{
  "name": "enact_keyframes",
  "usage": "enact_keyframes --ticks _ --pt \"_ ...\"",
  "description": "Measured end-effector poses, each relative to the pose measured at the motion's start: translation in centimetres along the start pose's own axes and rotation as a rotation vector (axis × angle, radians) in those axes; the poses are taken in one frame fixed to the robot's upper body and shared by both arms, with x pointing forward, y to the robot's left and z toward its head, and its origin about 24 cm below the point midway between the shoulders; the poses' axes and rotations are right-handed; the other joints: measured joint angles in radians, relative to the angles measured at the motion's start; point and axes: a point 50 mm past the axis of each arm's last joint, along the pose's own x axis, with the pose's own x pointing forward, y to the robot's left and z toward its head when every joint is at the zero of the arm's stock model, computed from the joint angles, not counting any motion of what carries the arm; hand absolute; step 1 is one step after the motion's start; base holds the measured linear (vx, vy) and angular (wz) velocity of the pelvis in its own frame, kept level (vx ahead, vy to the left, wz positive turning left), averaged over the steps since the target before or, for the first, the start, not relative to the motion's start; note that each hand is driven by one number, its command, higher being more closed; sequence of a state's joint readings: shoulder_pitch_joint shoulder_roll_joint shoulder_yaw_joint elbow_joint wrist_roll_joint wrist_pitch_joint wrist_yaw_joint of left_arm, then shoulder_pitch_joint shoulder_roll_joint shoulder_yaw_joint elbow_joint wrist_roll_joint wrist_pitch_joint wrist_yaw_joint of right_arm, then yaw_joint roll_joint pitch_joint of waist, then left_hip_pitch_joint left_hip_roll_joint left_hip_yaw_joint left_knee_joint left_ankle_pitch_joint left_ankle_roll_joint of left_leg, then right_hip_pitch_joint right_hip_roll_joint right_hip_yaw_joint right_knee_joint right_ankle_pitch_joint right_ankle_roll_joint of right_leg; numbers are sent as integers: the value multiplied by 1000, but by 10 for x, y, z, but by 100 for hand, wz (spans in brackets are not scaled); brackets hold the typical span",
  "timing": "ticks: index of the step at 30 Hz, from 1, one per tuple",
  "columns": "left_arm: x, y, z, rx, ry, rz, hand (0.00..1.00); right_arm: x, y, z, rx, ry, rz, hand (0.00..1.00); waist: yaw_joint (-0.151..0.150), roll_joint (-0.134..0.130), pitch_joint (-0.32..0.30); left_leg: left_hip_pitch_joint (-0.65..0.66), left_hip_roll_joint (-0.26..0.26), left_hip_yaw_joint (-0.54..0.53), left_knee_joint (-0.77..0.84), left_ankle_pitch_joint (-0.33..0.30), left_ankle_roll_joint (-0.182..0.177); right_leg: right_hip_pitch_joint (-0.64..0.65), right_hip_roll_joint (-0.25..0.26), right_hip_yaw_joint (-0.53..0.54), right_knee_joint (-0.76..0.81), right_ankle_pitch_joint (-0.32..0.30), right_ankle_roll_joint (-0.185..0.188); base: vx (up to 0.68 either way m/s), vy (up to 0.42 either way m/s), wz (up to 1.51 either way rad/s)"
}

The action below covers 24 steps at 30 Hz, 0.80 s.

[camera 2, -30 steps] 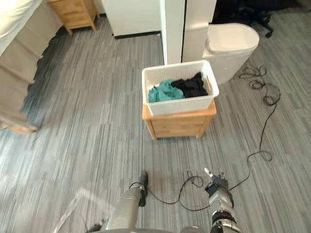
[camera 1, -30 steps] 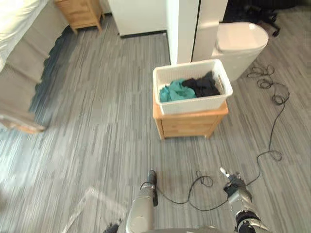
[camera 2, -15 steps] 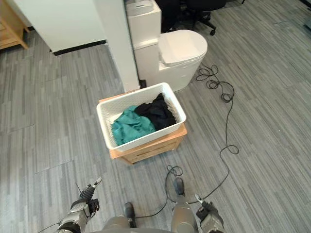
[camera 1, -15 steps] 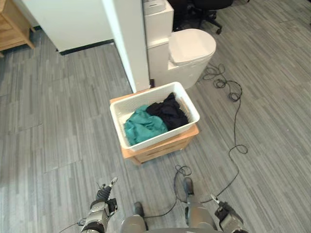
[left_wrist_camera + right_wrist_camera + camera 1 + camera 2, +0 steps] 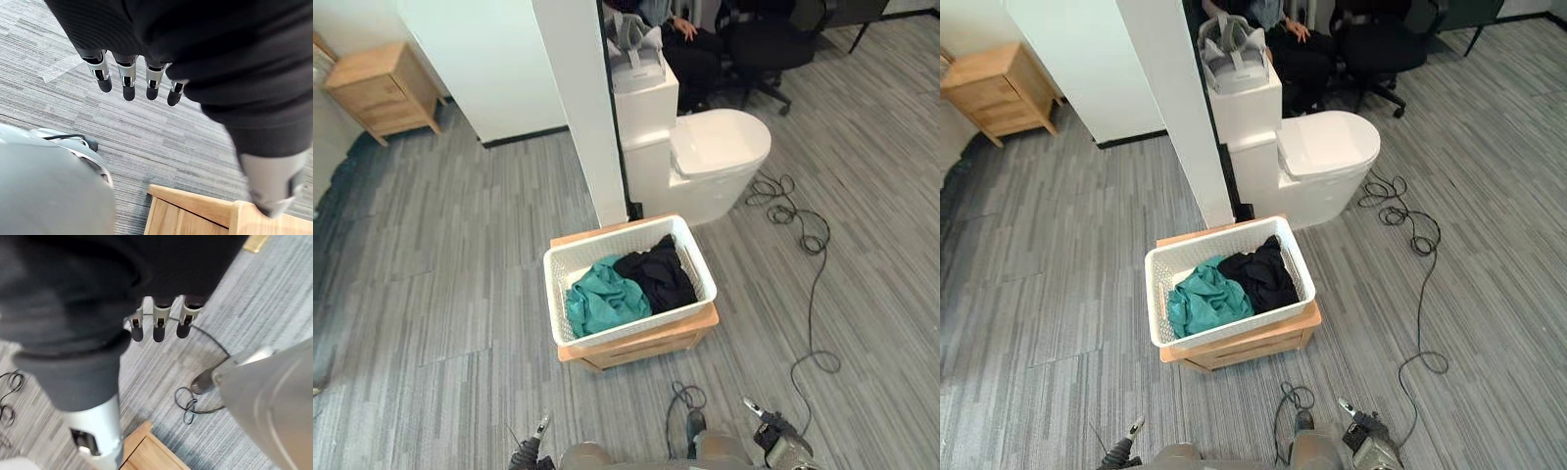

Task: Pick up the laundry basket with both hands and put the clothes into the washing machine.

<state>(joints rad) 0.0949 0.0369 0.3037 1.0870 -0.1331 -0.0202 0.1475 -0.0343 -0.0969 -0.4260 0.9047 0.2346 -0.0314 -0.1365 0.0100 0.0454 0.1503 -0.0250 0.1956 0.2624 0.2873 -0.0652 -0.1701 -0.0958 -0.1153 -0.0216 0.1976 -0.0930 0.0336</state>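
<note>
A white laundry basket [image 5: 636, 321] sits on a low wooden stand [image 5: 651, 346] on the grey floor, straight ahead of me. Inside it lie a teal garment [image 5: 602, 299] on the left and a black garment [image 5: 656, 277] on the right. My left hand [image 5: 530, 450] hangs low at the bottom edge, well short of the basket. My right hand [image 5: 771, 443] hangs at the bottom right, also apart from it. In the wrist views the left hand's fingers [image 5: 128, 81] and the right hand's fingers [image 5: 159, 320] are straight and hold nothing, with a corner of the stand [image 5: 195, 213] past them.
A white pillar [image 5: 587, 108] rises just behind the basket, with a white toilet [image 5: 715, 157] to its right and a headset [image 5: 636, 39] on the tank. A person sits on an office chair [image 5: 759, 49] beyond. A wooden nightstand [image 5: 386, 88] stands far left.
The whole picture has swung and lifted, so the camera has moved. The basket still rests on its stand. Both hands now show lower in the view.
</note>
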Motion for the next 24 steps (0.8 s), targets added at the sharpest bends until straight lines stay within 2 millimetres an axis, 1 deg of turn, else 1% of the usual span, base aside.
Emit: enact_keyframes --ticks 1,2,3,4,6,7,8,9,10,11,12,13,14,15,16,17,19,21,22,24 --pt "0 -2 0 -3 -2 0 0 -1 0 14 5 -66 -3 0 -2 4 -2 5 -34 -21 -87 -2 2 -2 -9 0 -4 3 4 -24 61 1" --pt "-1 -5 1 -7 -10 -7 0 -3 -2 28 3 -140 -3 0 -7 14 -10 10 -48 -34 -163 14 1 -12 -4 4 -4 5 8 -37 124 -29" --pt "-2 -9 0 -35 -13 -12 0 -8 4 48 7 -240 14 0 0 38 -17 -2 -45 -40 -210 66 8 -30 27 24 -4 10 18 -12 240 -64" --pt "-3 -10 -1 -58 -12 -5 0 -15 14 68 11 -344 51 0 -2 46 -33 4 -37 -9 -229 19 49 -49 45 56 -10 22 37 -7 253 -67" --pt "-2 -12 8 -68 -45 -13 0 -21 21 76 29 -397 70 0 -8 22 -34 2 -46 1 -244 15 53 -62 40 70 -18 32 52 -17 151 -32" --pt "-3 -15 19 -68 -100 -26 0 -30 28 85 54 -462 89 0 -14 -3 -35 -1 -65 14 -250 13 57 -65 23 83 -36 46 65 -41 131 -15" --pt "-3 -19 30 -72 -140 -39 0 -36 29 87 66 -491 93 0 -26 -10 -39 0 -77 22 -251 8 65 -65 11 90 -50 53 75 -41 141 -17" --pt "-4 -20 40 -83 -171 -43 0 -39 30 91 64 -513 98 0 -28 -10 -39 4 -82 40 -251 3 72 -67 7 99 -61 58 83 -38 155 -29" --pt "-5 -20 70 -88 -269 -39 0 -44 35 100 48 -561 116 0 -34 -10 -38 8 -94 54 -253 -1 78 -66 -2 120 -76 69 94 -15 138 -46" --pt "-9 -12 101 -99 -388 -34 0 -53 44 112 48 -623 152 0 -41 -5 -37 4 -105 70 -252 -1 81 -70 -9 143 -88 85 101 -10 124 -56" --pt "-13 -6 117 -105 -460 -25 0 -57 48 118 47 -655 169 0 -45 -3 -36 1 -108 83 -252 -1 81 -76 -10 161 -94 94 103 -29 85 -61" --pt "-23 4 142 -144 -587 -7 0 -65 49 128 64 -707 180 0 -45 0 -38 -7 -112 99 -252 -3 84 -84 -11 181 -113 108 108 -40 47 -44" --pt "-37 13 161 -210 -697 19 0 -70 42 137 81 -756 161 0 -46 9 -44 -11 -112 99 -252 -11 97 -83 -12 182 -146 125 109 -9 33 -30" --pt "-44 17 169 -251 -750 20 0 -73 38 142 88 -781 148 0 -45 10 -44 -17 -112 99 -252 -11 97 -82 -13 181 -161 134 108 49 14 -1" --pt "-58 19 176 -296 -830 12 0 -80 33 152 105 -832 134 0 -43 14 -43 -28 -113 97 -252 -11 97 -81 -16 179 -181 145 112 63 2 3" --pt "-66 20 178 -314 -869 5 0 -85 29 159 109 -872 120 0 -43 18 -43 -32 -113 95 -252 -11 97 -81 -16 174 -189 147 112 57 -13 6" --pt "-75 15 173 -351 -902 -20 0 -95 27 171 100 -951 117 0 -46 26 -43 -32 -110 90 -256 -11 97 -69 -16 161 -203 148 111 59 -33 12" --pt "-76 8 170 -370 -894 -37 0 -100 29 178 109 -993 130 0 -45 29 -42 -32 -106 81 -264 -11 97 -68 -12 157 -207 148 111 30 -35 11" --pt "-76 6 170 -372 -891 -44 0 -102 34 183 102 -1013 153 0 -45 29 -42 -35 -106 76 -271 -9 99 -68 -11 152 -214 150 108 4 -31 10" --pt "-76 5 173 -366 -896 -48 0 -106 38 193 69 -1051 186 0 -47 30 -41 -52 -108 66 -271 -6 101 -75 -14 140 -221 153 106 -2 -35 13"
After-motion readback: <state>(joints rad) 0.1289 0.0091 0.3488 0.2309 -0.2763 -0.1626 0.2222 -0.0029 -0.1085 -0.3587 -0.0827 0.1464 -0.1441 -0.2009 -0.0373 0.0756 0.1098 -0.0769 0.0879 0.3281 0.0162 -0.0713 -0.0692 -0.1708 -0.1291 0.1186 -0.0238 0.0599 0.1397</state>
